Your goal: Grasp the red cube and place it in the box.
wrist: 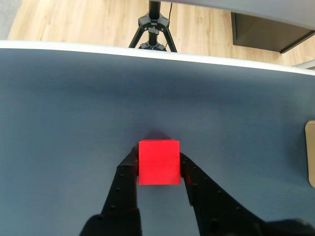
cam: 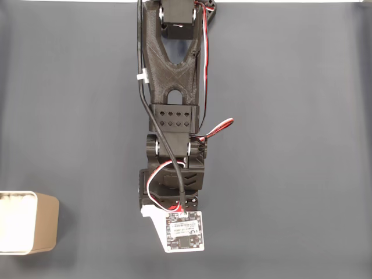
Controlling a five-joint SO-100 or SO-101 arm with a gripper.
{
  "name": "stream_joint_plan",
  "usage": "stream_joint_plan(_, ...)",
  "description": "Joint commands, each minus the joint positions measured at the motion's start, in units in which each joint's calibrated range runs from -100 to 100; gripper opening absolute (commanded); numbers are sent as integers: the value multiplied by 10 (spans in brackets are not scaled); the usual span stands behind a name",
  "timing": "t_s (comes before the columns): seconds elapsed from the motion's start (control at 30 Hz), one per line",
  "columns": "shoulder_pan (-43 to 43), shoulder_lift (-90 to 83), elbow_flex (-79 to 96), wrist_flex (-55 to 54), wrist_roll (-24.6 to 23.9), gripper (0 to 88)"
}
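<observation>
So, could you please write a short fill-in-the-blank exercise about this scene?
1. In the wrist view, the gripper has its fingers on both sides of the ____ cube.
2. In the fixed view, the box sits at the ____ edge of the picture.
3. Beyond the table edge in the wrist view stands a black ____.

Missing words: red; left; tripod

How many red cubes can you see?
1. The red cube is held above the gray table between the gripper fingers in the wrist view. In the fixed view the arm may hide it.
</observation>
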Motion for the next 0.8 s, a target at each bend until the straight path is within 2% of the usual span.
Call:
stream_joint_plan(0.0,9,-17,-21,10,6,26)
stream_joint_plan(0.77,19,-129,-27,69,-30,1)
